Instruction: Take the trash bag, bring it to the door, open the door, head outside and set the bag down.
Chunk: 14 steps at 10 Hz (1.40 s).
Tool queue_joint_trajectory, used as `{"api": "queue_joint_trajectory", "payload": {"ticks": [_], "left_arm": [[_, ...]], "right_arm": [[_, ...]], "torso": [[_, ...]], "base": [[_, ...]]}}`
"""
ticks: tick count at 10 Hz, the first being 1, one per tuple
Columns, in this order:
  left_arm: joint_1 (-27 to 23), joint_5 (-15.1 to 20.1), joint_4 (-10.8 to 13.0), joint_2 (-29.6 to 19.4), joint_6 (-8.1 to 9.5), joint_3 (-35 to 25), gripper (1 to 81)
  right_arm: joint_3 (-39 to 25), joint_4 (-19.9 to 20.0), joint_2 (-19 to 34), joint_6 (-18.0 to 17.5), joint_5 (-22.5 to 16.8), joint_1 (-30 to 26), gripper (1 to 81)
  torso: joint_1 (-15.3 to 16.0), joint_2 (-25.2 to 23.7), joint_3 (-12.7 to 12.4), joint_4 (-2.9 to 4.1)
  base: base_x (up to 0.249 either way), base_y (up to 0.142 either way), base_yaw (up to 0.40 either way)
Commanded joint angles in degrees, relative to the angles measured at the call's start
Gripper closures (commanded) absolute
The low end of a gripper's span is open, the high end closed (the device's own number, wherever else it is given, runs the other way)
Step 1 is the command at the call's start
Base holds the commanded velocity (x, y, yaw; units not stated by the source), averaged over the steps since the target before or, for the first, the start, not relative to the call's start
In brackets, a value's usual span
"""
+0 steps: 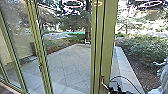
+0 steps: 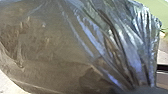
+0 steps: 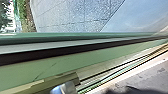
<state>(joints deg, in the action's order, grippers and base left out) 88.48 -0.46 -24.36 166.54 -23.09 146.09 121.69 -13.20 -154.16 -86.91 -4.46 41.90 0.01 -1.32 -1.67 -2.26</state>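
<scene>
Close up in the left wrist view is the trash bag [image 2: 55,52], a shiny see-through sack with brownish contents, its plastic drawn into tight folds that run together towards one end. Whether the left hand is open or closed, or gripping those folds, I cannot tell.

In the head view, pale paving [image 1: 67,62] stretches out beyond tall glass panels set in green frames [image 1: 40,55]. A hedge [image 1: 142,50] spreads beside the paving on the right, with trees [image 1: 82,20] behind. A broad green upright [image 1: 108,37] stands in front of all this, and it crosses the view from top to bottom. Low on it is a metal handle [image 1: 103,83], and just beside that are the dark parts of the right hand [image 1: 115,89], with a thin black cable [image 1: 130,81] looping over them. I cannot tell whether this hand is open, closed or gripping the handle. The right wrist view shows a long green frame member with a dark strip [image 3: 62,51] along it, and paving beyond.
</scene>
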Motion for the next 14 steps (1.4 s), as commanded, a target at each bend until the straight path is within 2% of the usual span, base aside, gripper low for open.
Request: {"api": "queue_joint_trajectory", "payload": {"ticks": [1,3,6,7,9,14], "left_arm": [[-3.09,3.36,-0.34,-0.41,-0.2,-0.1,81.1],[-3.09,3.36,-0.34,-0.41,-0.29,-0.1,81.1],[-2.92,3.45,-0.34,-0.41,-0.29,-0.1,81.1],[-3.0,3.45,-0.34,-0.41,-0.29,-0.1,81.1],[-2.91,3.45,-0.16,-0.5,-0.38,-0.1,81.1],[-2.65,4.59,-0.34,-0.5,-0.38,-0.1,81.1]], "right_arm": [[-2.52,-3.23,-3.55,1.83,-10.48,-3.17,1.0],[-2.69,-3.15,-3.37,1.83,-10.4,-3.78,1.0],[-2.61,-3.15,-3.11,1.83,-10.3,-4.66,1.0],[-2.43,-3.15,-2.84,1.83,-9.34,-4.75,1.0],[-0.77,-3.06,-2.32,1.65,-8.46,-5.63,1.0],[0.47,-2.88,-2.05,1.56,-8.19,-6.87,1.0]], "torso": [[0.0,0.0,1.63,0.0],[0.0,0.0,2.97,0.0],[-0.01,-0.05,6.41,-0.02],[-0.01,-0.07,4.43,-0.05],[-0.01,-0.09,5.59,-0.09],[-0.01,-0.26,5.55,-0.2]], "base": [[0.0,0.0,0.0],[0.0,0.0,0.0],[0.0,0.0,0.0],[0.0,0.0,0.0],[0.085,0.0,0.0],[0.069,0.0,0.0]]}}
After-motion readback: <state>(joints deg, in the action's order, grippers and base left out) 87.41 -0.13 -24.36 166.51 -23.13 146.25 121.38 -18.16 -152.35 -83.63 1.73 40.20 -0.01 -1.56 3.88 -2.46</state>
